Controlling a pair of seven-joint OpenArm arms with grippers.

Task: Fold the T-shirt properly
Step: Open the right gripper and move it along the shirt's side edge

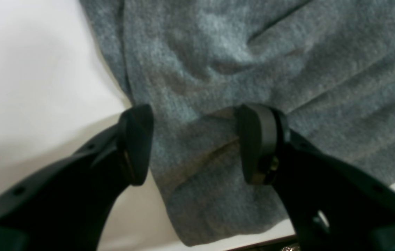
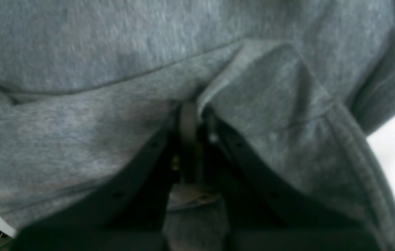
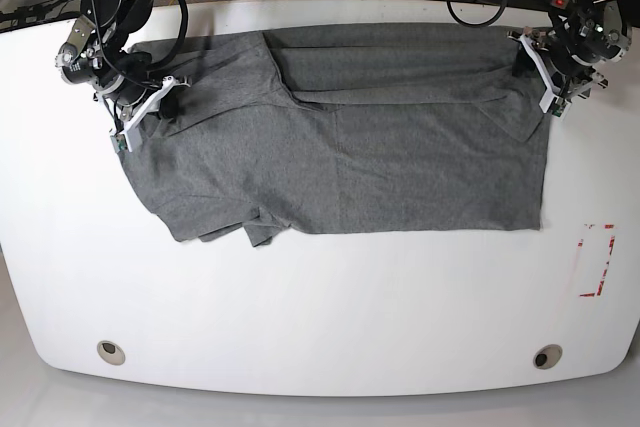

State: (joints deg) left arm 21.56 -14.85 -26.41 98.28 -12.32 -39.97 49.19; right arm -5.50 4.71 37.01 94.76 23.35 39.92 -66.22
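The grey T-shirt [image 3: 340, 147] lies spread across the white table [image 3: 320, 327], with its top part folded over along the far edge. In the base view my right gripper [image 3: 150, 107] is at the shirt's left end. The right wrist view shows that gripper [image 2: 190, 118] shut on a pinched fold of the T-shirt [image 2: 79, 122]. My left gripper [image 3: 537, 72] is at the shirt's far right corner. It stands open [image 1: 197, 139], its two fingers astride a rolled edge of the T-shirt [image 1: 253, 62], the cloth lying between them ungripped.
A red rectangular outline [image 3: 597, 260] is marked on the table near the right edge. Two round holes [image 3: 112, 351] [image 3: 546, 356] sit near the front edge. Cables run behind the far edge of the table.
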